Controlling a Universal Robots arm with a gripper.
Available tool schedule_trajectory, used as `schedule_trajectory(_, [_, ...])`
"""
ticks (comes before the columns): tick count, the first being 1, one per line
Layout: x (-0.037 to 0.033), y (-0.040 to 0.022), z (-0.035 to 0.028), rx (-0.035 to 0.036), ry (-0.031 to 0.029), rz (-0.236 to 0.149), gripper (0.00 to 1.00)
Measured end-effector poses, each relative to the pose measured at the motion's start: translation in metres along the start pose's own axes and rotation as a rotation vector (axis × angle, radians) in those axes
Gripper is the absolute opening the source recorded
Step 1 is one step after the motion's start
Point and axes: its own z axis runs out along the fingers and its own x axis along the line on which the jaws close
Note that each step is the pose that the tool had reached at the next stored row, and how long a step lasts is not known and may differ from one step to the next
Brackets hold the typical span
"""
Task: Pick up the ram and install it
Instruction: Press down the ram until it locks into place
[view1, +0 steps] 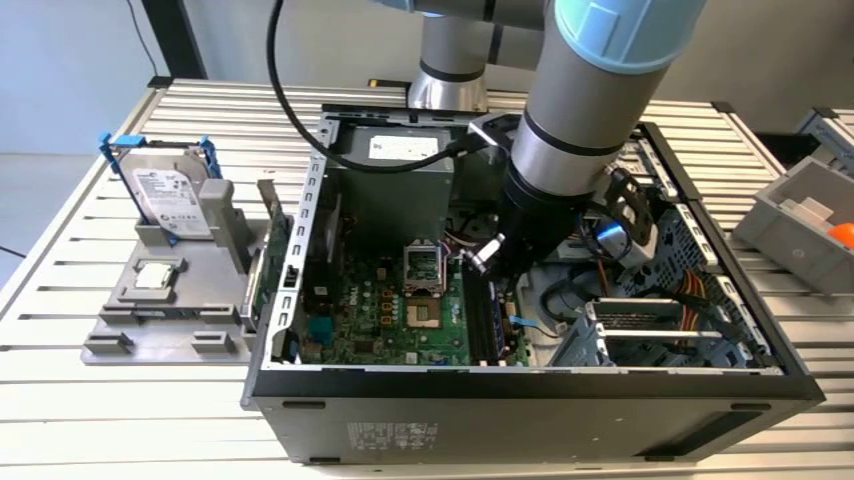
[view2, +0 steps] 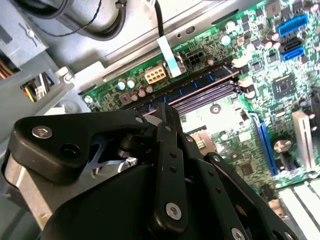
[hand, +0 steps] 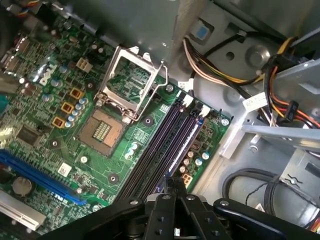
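Observation:
The ram (hand: 186, 145) is a thin blue-green stick lying along the black slot nearest the motherboard's edge, between white clips. It also shows as a dark blue strip (view2: 192, 84) in the second wrist view. My gripper (hand: 173, 184) is low inside the open computer case (view1: 287, 300), its two black fingers (hand: 166, 192) closed together with nothing seen between them. The tips sit over one end of the ram; I cannot tell whether they touch it. In the exterior view the gripper (view1: 487, 265) hangs over the far end of the slots.
The CPU socket (hand: 127, 82) stands open beside the slots. Cable bundles (hand: 225, 75) and a drive cage (view1: 654, 330) crowd the exterior view's right. Outside the case a hard drive (view1: 170, 195) stands on a grey fixture (view1: 160, 315). A grey bin (view1: 801, 215) sits far right.

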Motion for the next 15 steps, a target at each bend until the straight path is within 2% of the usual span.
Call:
schedule_trajectory(9, [-0.0001,-0.0002,0.0000,-0.0041,0.0056,-0.132,0.00])
schedule_trajectory(15, [-0.0007,-0.0004,0.0002,-0.0092,0.0071,-0.212,0.00])
